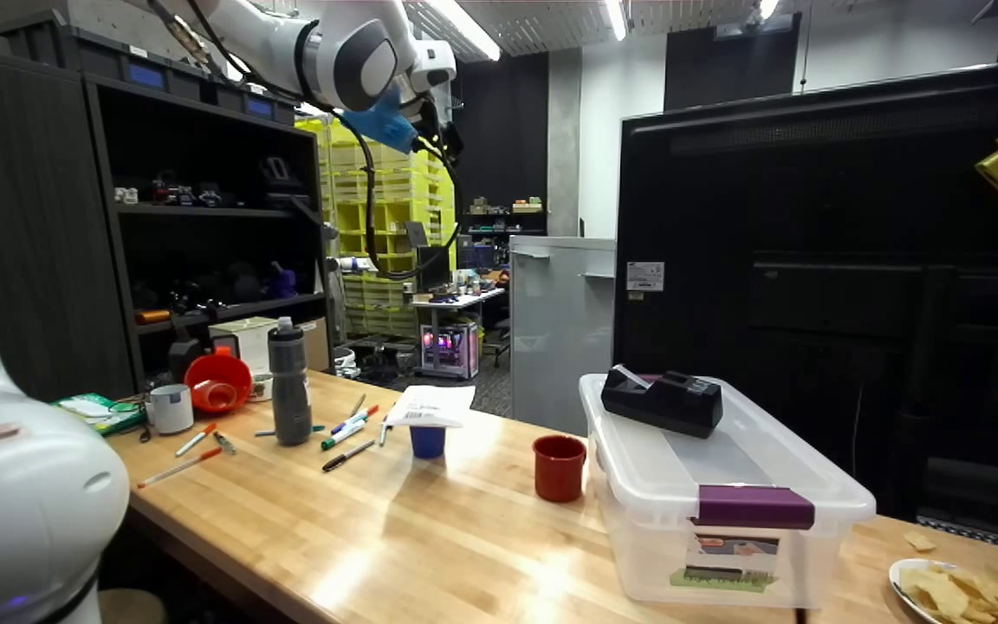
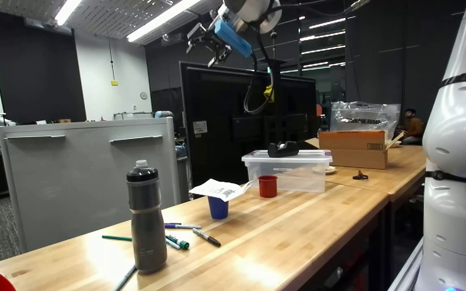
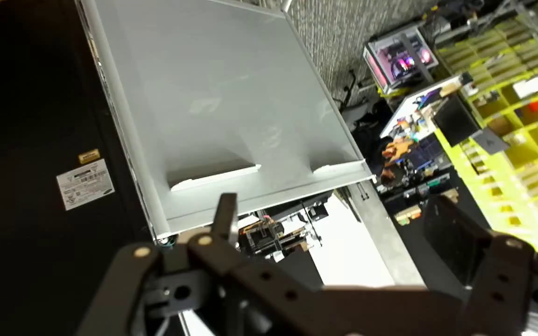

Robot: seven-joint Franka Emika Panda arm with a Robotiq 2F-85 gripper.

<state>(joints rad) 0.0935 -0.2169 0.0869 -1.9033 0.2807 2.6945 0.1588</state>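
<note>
your gripper stands spread wide, grasping nothing, and hangs high above the table, so it touches nothing there. below, the white sheet lies across the blue cup, seemingly propped by its rim; the red mug stands upright beside the clear bin, whose flat top gives the black tape dispenser a seat.

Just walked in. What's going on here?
Nothing is being handled right now: the black two-fingered robot gripper hangs open and empty, high above the pale wooden table. Roughly below it, by both exterior views, a white paper-like sheet lies across a blue tapered cup. A red cylindrical mug stands beside a translucent plastic bin, with a black tape dispenser on top.
</note>
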